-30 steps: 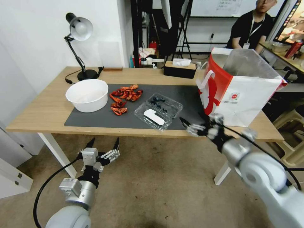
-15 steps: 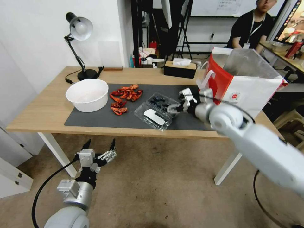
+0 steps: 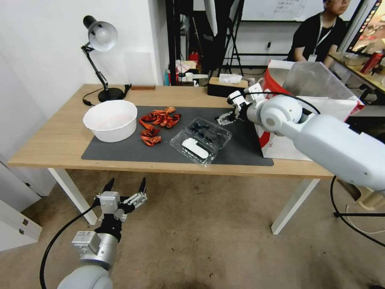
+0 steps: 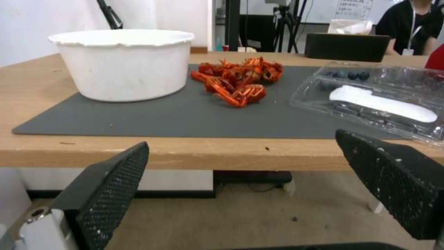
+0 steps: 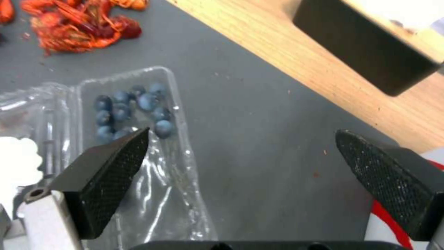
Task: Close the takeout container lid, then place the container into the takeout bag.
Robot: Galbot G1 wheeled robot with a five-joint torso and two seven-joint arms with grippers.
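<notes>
Right hand [image 3: 228,113] raised, spread wide

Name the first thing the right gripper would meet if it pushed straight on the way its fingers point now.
Probably the dark mat beside the berry tray of the open takeout container; the open right gripper points down there, though depth is unclear.

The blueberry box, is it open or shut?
Open. The takeout container lies flat on the mat, its stickered lid spread beside the berry half, not over it.

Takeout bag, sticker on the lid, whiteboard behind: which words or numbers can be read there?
None can be read.
Takeout bag: mostly hidden behind the right arm; no print legible.
Sticker on the lid: blank white.
Whiteboard: faint writing, too small to read.
</notes>
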